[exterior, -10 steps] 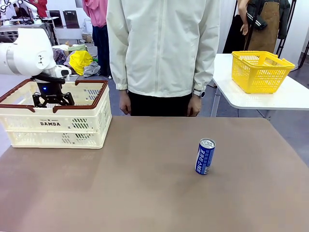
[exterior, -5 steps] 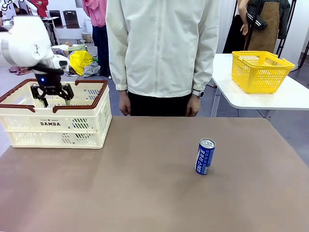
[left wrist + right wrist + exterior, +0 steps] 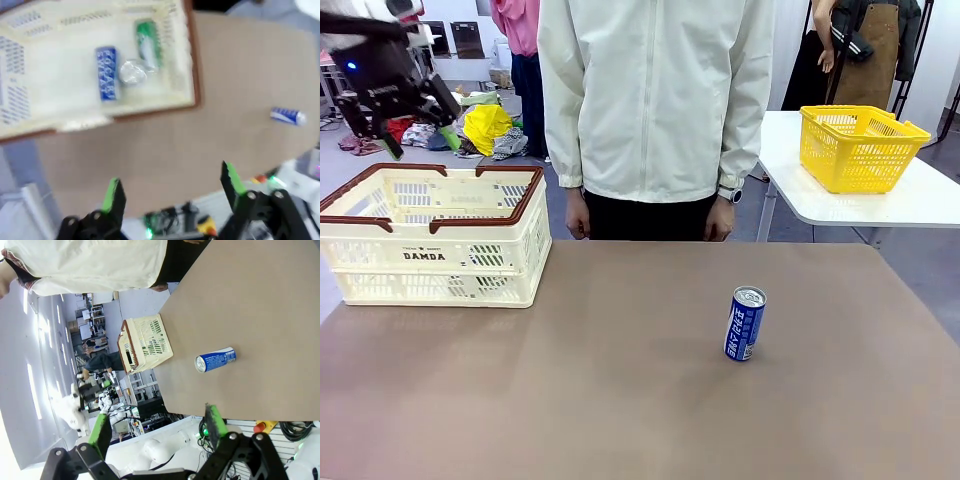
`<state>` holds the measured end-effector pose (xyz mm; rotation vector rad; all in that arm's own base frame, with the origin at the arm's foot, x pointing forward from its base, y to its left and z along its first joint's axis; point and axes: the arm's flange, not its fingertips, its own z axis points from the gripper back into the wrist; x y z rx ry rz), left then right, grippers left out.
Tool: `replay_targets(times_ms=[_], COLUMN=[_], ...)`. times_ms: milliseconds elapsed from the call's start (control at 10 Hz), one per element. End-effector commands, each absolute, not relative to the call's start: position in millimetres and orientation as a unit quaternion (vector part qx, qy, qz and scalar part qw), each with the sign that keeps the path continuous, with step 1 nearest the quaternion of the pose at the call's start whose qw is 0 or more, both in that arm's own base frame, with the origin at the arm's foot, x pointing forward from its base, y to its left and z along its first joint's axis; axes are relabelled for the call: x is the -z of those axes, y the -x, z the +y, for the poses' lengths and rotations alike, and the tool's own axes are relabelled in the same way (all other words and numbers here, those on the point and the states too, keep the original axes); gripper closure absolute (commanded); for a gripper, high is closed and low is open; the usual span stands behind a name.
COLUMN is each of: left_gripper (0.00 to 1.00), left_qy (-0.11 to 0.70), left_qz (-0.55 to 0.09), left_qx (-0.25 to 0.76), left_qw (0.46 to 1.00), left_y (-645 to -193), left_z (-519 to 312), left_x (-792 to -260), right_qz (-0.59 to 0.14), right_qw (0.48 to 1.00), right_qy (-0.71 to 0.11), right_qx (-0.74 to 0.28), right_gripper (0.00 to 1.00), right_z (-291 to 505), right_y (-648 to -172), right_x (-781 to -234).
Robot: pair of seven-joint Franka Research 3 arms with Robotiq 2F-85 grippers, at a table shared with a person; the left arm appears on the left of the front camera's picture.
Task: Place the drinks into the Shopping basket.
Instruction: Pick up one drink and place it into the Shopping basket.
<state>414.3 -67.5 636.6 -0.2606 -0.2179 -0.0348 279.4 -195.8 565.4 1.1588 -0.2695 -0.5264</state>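
- Left gripper [image 3: 392, 105]: high up on the robot's side of the Shopping basket [image 3: 430, 262], jaws spread wide, nothing held. In the left wrist view the same gripper [image 3: 172, 192] looks straight down at the table, green pads apart with bare air between them.
- Right gripper [image 3: 157, 432]: jaws wide apart, empty, well clear of the table, looking across it from the robot's side.
- Blue can [image 3: 745, 323]: upright on the brown table [image 3: 620, 400], right of centre, silver top up, white lettering on its side. Well apart from the basket. Also seen in the right wrist view [image 3: 215, 360] and, blurred, in the left wrist view [image 3: 287, 115].
- Shopping basket sits at the table's left side toward the far edge, "DAMDA" on the near wall, brown rim on top.
- Inside the basket, per the left wrist view: 1 blue can [image 3: 105, 74] lying on its side, 1 green can [image 3: 148, 42] lying beside it, and a silver can top [image 3: 132, 72] between them, so 3 cans in all. View is blurred, so I can't tell whether they touch.
- Person [image 3: 655, 100] in a pale jacket stands at the far edge, hands hanging down at the sides.
- Yellow basket [image 3: 860, 148] on a separate white table, far right.
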Motion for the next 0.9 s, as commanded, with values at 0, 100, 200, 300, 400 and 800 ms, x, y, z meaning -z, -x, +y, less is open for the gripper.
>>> replay_targets(times_ms=[0,100,200,300,400,800], left_gripper=[0.0,0.0,0.0,0.0,0.0,0.0], left_qy=[0.204,0.244,0.283,0.352,0.403,0.603], left_qz=[-0.108,-0.109,-0.13,-0.124,-0.101,-0.036], left_qx=[0.024,0.056,0.062,0.085,0.08,0.044], left_qw=[0.973,0.962,0.948,0.924,0.906,0.795], left_y=[-346.9,-325.3,-310.5,-300.9,-296.9,-323.3], left_z=[-62.1,-58.0,-51.3,-43.0,-26.5,83.4], left_x=[-612.9,-606.1,-592.6,-568.2,-543.3,-477.6], right_qz=[-0.123,-0.123,-0.123,-0.123,-0.123,-0.123], right_qw=[0.792,0.792,0.792,0.792,0.792,0.792], right_qy=[-0.544,-0.544,-0.544,-0.544,-0.544,-0.544], right_qx=[0.248,0.248,0.248,0.248,0.248,0.248], right_gripper=[0.0,0.0,0.0,0.0,0.0,0.0], right_z=[-195.4,-195.4,-195.4,-195.4,-195.4,-195.4], right_y=[-279.7,-279.7,-279.7,-279.7,-279.7,-279.7], right_x=[-568.7,-568.7,-568.7,-568.7,-568.7,-568.7])
